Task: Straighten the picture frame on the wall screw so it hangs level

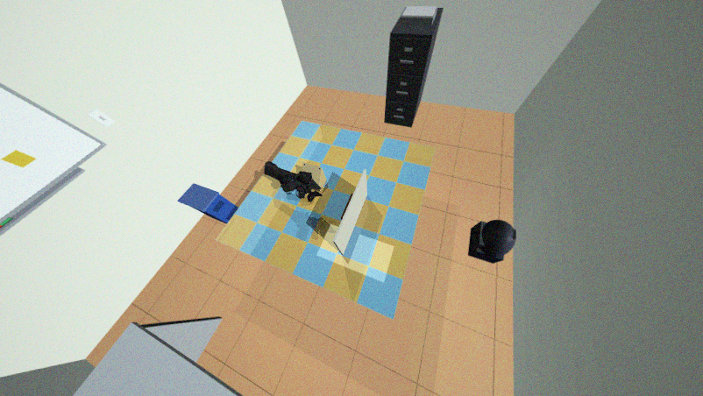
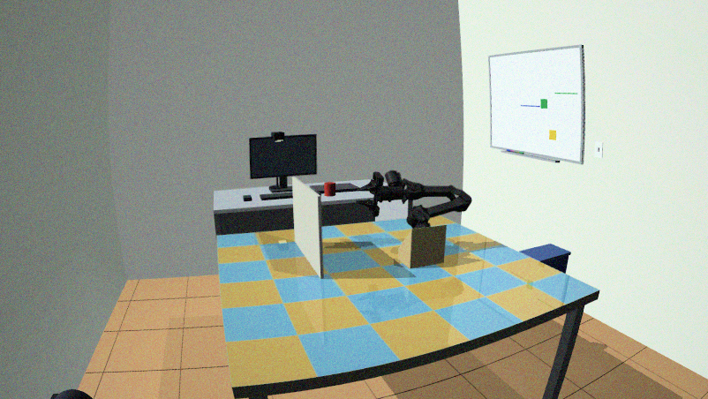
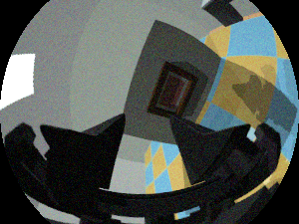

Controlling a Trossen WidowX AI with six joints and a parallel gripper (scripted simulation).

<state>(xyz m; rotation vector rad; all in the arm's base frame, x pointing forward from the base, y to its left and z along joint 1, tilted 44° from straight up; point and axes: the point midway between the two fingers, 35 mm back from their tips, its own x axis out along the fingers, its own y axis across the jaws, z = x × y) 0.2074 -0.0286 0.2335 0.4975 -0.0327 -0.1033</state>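
Note:
The picture frame (image 3: 159, 89) (image 1: 346, 206) hangs on the near face of the upright panel (image 1: 355, 211) (image 2: 307, 228) (image 3: 142, 89). It is dark brown around a dim reddish picture. In the wrist view its sides run close to parallel with the panel's edges; a small tilt cannot be told. In the top view it is only a thin dark edge, and the exterior view hides it behind the panel. The screw and the notched strip are hidden. My gripper (image 1: 320, 193) (image 2: 364, 195) (image 3: 148, 117) is open and empty, held back from the frame with a clear gap.
The panel stands on the blue and yellow checkered table (image 2: 262, 317). A brown block (image 2: 428, 246) stands near the arm's base. Behind are a desk with a monitor (image 2: 282, 155) and a red mug (image 2: 329, 188). A whiteboard (image 2: 525, 74) hangs on the wall.

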